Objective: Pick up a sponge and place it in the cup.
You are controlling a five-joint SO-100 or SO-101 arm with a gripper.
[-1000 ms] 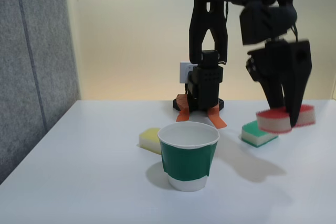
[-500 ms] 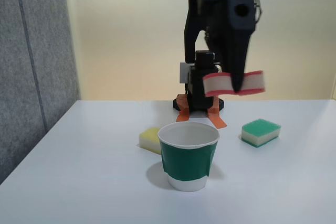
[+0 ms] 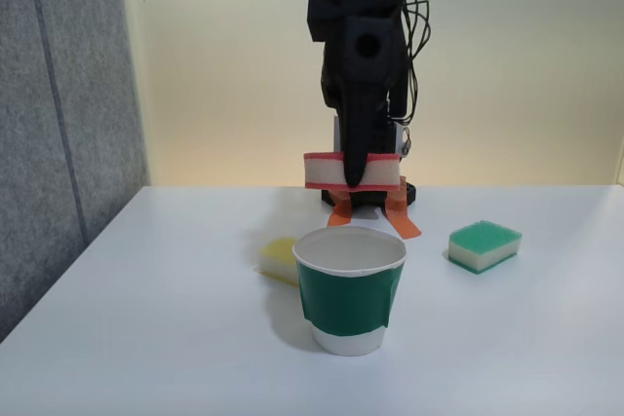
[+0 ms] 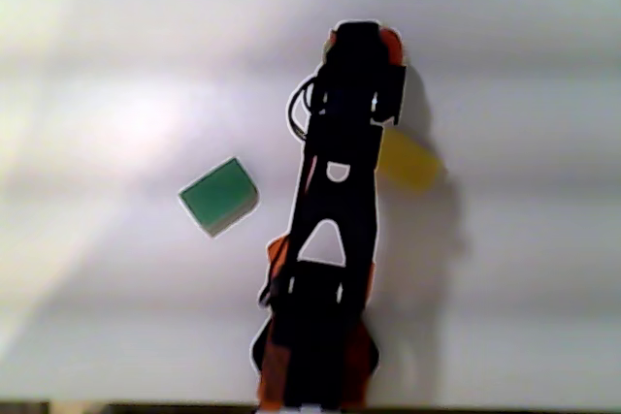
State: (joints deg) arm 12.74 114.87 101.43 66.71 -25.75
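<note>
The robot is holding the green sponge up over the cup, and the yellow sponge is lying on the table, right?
Not quite. The sponge in the gripper is the red one, as the fixed view shows. The green sponge lies on the table, off to the right there. The rest holds: it hangs above the cup, and the yellow sponge lies on the table.

White table point(image 3: 146, 338), smooth, matte; far edge meets wall. Back wall point(image 3: 224, 65) plain cream, warm glow brightest near middle, dimmer toward top. Grey felt-like partition point(image 3: 58, 124) at left in fixed view, vertical seam visible. Other view: table point(image 4: 116, 65) washed out, banded with light and shadow.
</note>
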